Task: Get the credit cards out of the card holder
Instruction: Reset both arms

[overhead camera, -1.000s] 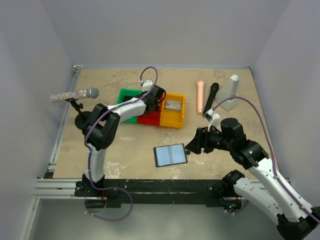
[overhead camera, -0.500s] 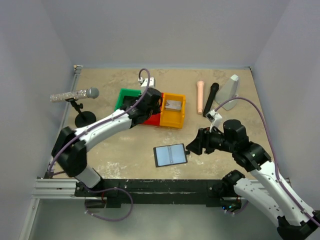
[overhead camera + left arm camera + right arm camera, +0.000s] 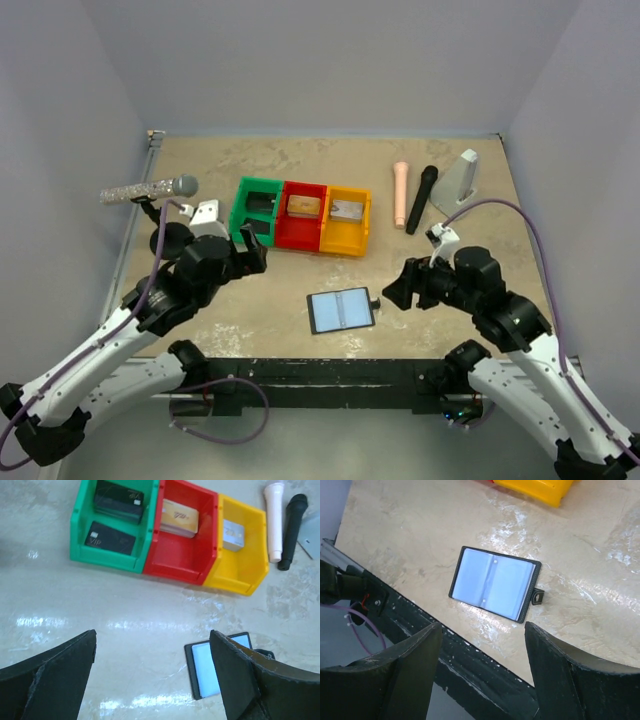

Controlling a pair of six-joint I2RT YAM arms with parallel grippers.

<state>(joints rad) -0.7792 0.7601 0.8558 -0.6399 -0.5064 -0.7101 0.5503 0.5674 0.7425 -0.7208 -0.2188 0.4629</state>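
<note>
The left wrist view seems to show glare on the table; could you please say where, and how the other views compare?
Left wrist view: white streaks of glare on the table between the bins and the wallet, bins in focus. Right wrist view: similar shine on the table around the wallet, which is crisp. Top view: a few pale patches of shine around the wallet and toward the front edge.

Joined green, red and yellow bins (image 3: pixel 297 241). Right of the bins, in order: pale pink microphone (image 3: pixel 400 195), black microphone (image 3: pixel 421 198), grey wedge-shaped object (image 3: pixel 459 183). Left of the bins: glittery silver microphone (image 3: pixel 148 189) on a stand
</note>
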